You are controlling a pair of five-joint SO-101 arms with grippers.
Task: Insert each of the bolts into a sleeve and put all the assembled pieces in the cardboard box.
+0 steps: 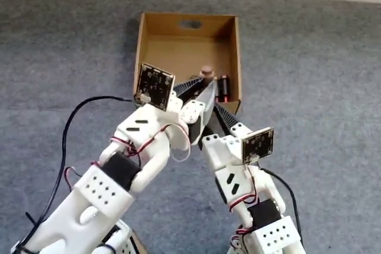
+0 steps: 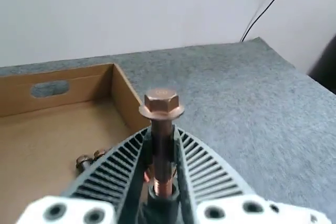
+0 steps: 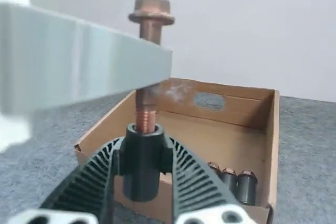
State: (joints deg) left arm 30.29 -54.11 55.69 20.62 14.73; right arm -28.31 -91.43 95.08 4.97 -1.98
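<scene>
My left gripper [image 2: 161, 153] is shut on a copper bolt [image 2: 161, 129] that stands upright, hex head up. Its threaded tip sits in the mouth of a black sleeve [image 3: 142, 161], and my right gripper [image 3: 143, 174] is shut on that sleeve. The bolt [image 3: 149, 40] rises above the sleeve, partly hidden by the left arm's white body. Both grippers meet over the near edge of the cardboard box [image 1: 149, 46], where the bolt head [image 1: 206, 72] shows. Several assembled pieces [image 3: 231, 179] lie in the box's corner, seen from above as the pieces [image 1: 224, 87] by the right wall.
Grey carpet-like cloth [image 1: 309, 57] covers the table around the box. A black cable [image 1: 65, 141] loops beside the left arm. The box has a hand slot [image 1: 190, 25] in its far wall.
</scene>
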